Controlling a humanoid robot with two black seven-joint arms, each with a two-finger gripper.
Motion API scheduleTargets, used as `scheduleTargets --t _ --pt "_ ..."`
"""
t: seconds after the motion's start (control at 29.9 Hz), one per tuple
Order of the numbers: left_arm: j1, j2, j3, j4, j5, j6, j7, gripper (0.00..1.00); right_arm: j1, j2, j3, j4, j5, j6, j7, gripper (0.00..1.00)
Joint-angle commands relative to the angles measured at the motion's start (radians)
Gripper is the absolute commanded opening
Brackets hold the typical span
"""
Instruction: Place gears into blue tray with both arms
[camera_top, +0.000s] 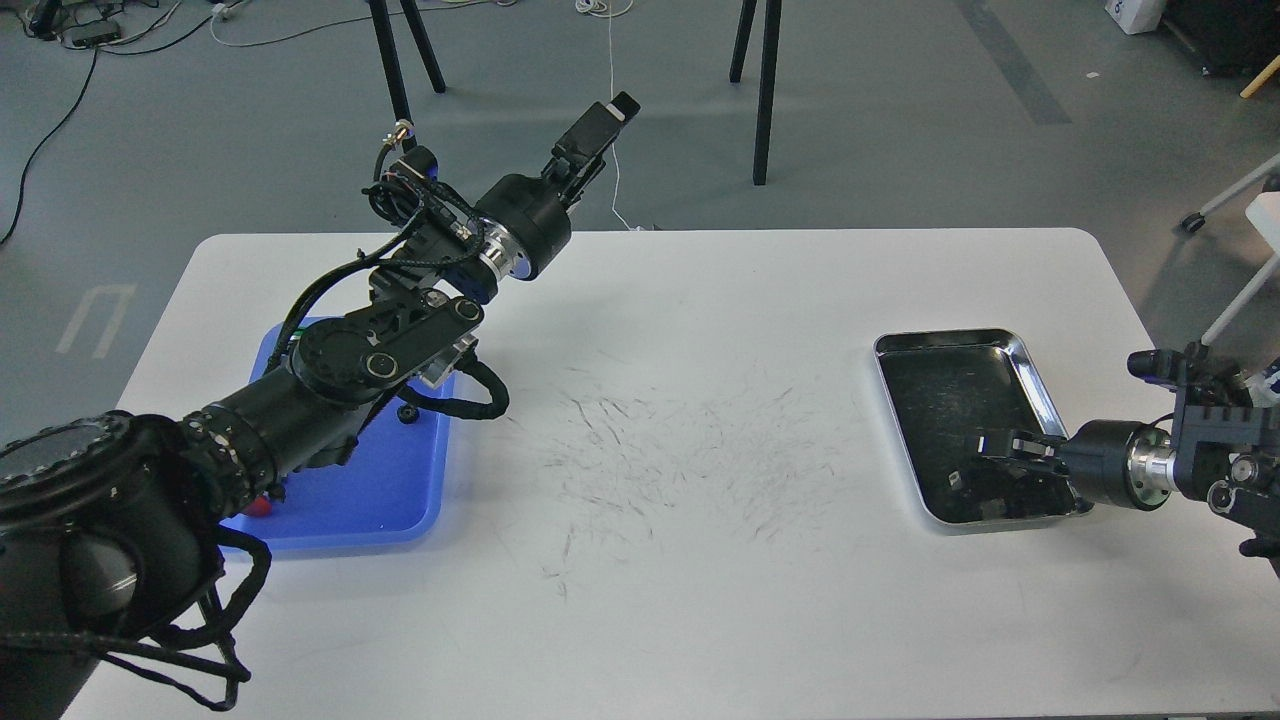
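Note:
The blue tray (400, 490) lies at the table's left, partly under my left arm. A small black gear (407, 413) rests by the tray's right rim. My left gripper (600, 120) is raised high over the table's far edge, pointing up and right; its fingers overlap, so I cannot tell their state. My right gripper (985, 445) reaches in from the right, low over the near half of the silver metal tray (950, 342). It is dark against the dark tray floor, so its state is unclear. I cannot make out a gear inside the silver tray.
A red-capped part (258, 505) sits in the blue tray's near left corner. The white table (680, 600) shows scuff marks in its middle. Black stand legs (765, 90) rise from the floor beyond the far edge.

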Motion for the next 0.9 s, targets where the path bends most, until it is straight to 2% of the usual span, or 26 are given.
scheduleTargets --t 0.0,0.17,0.5,0.87 --pt "-0.001 0.0 -0.001 0.0 0.0 0.0 0.0 1.0 0.003 -0.002 -0.004 0.0 -0.002 0.021 0.0 0.13" --pt "0.001 0.0 -0.001 0.0 0.0 0.0 0.0 1.0 0.005 -0.008 -0.004 0.0 -0.002 0.026 0.0 0.02" --pt "0.001 0.001 -0.001 0.0 -0.003 0.001 0.0 1.0 0.047 -0.033 -0.004 0.002 0.0 0.029 0.0 0.02" --pt "0.001 0.0 -0.004 0.0 -0.008 0.044 0.0 1.0 0.132 -0.066 0.03 0.004 0.006 0.087 0.0 0.02"
